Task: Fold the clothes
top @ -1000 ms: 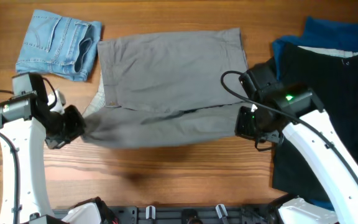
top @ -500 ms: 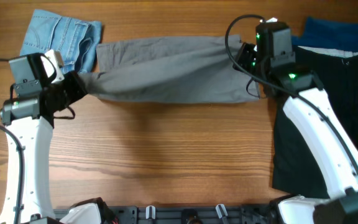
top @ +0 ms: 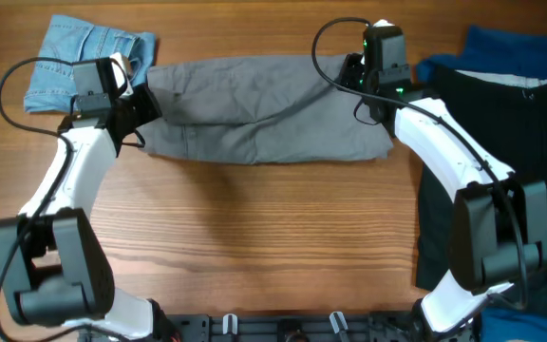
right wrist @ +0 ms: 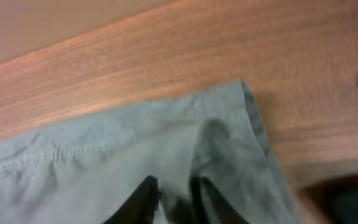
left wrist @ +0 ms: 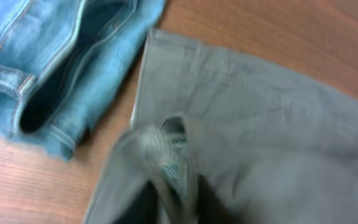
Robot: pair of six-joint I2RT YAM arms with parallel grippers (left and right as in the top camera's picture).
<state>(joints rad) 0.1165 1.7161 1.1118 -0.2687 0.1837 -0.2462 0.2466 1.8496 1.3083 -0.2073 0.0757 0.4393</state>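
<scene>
The grey shorts (top: 254, 109) lie folded over lengthwise at the far middle of the table. My left gripper (top: 141, 100) is opening at their left edge, with a fold of grey cloth (left wrist: 169, 162) between the fingers (left wrist: 173, 199). My right gripper (top: 364, 81) is opening at their right end, with grey cloth (right wrist: 185, 155) bunched between the fingers (right wrist: 174, 199). The light-blue denim shorts (top: 88, 66) lie folded at the far left and show in the left wrist view (left wrist: 55, 68). A black garment (top: 497, 180) lies on the right over a royal-blue one (top: 511, 47).
Bare wooden table (top: 254, 237) stretches from the grey shorts to the near edge. The denim shorts sit just left of my left gripper. The black garment's edge lies close to the right end of the grey shorts.
Both grippers carried the near edge of the grey shorts up and away to the far edge, folding them in half. The shorts now lie as a narrower band.
</scene>
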